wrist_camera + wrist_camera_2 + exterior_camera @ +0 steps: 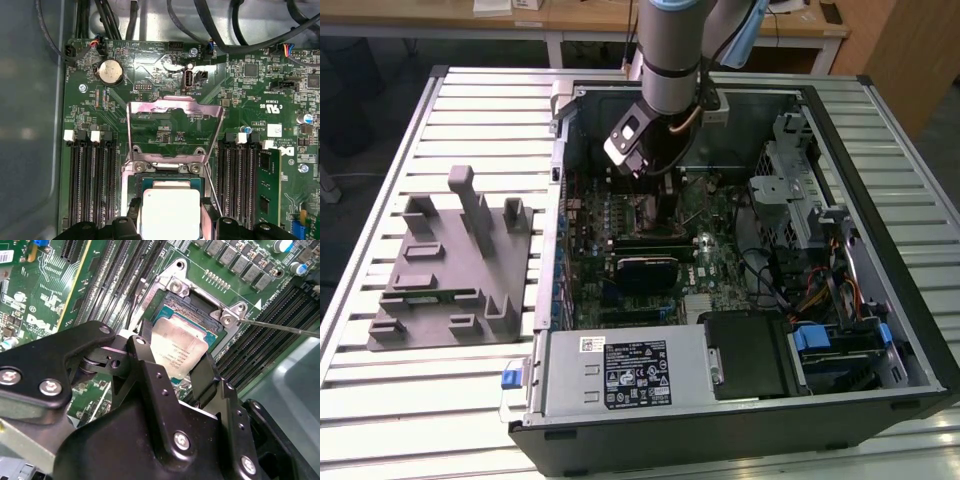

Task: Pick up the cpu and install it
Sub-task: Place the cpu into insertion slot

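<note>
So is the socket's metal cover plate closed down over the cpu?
No, in the first wrist view the cover plate stands flipped open and the cpu shows its silvery top bare.

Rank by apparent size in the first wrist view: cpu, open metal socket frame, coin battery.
Largest: metal socket frame.
Then: cpu, though the picture edge cuts it off and it sits nearer the camera, so this is unsure.
Smallest: coin battery.
</note>
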You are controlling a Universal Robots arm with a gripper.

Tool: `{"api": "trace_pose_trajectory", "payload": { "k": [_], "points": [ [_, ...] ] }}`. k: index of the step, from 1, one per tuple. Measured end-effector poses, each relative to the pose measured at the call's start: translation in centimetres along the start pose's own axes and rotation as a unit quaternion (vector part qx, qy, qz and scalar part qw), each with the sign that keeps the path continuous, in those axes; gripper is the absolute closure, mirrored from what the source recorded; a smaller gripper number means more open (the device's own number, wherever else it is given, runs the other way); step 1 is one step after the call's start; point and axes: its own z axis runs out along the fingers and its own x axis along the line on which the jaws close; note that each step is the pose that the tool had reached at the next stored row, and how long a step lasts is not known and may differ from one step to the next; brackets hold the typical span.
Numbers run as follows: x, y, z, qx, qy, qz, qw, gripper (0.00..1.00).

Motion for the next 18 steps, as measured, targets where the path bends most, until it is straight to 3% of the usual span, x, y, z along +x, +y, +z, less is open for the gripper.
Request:
{"api": "trace_pose_trajectory", "payload": {
  "k": [18],
  "points": [
    [0.03, -0.23, 0.87, 0.0000, 0.0003, 0.000, 1.0000, 0.45]
  ]
}}
